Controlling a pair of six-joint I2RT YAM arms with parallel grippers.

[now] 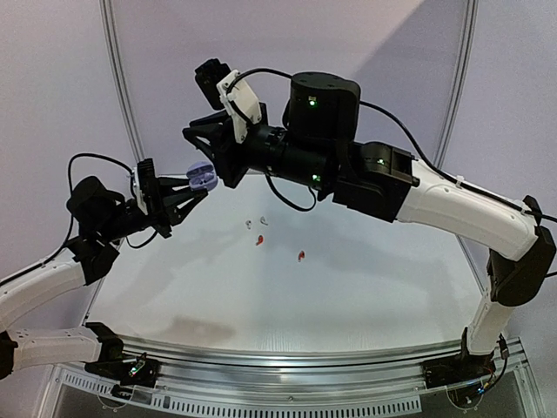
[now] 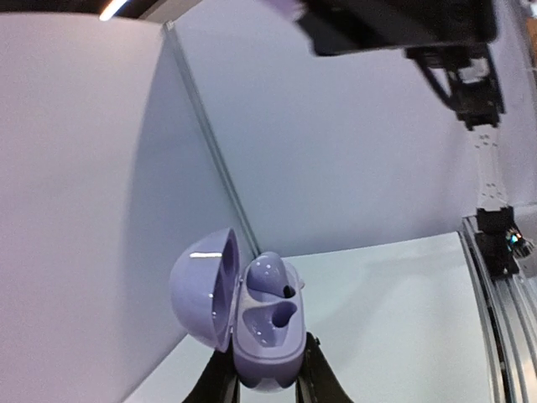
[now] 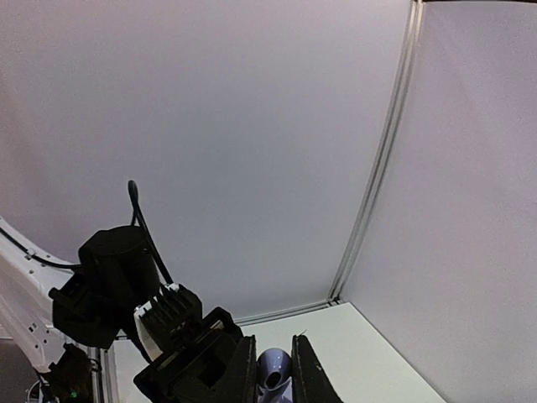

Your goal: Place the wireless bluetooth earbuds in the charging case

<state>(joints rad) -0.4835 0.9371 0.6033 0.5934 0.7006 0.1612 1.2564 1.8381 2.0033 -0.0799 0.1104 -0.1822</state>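
Observation:
My left gripper is shut on the base of an open lilac charging case, held up above the table's left side. Its lid hangs open to the left. Both sockets are empty. My right gripper is shut on a lilac earbud and hovers just above the case. Two white earbuds and two red earbuds lie loose on the table.
The white table is backed by pale walls with a metal corner post. A metal rail runs along the near edge. The left arm's black wrist shows close beside my right fingers.

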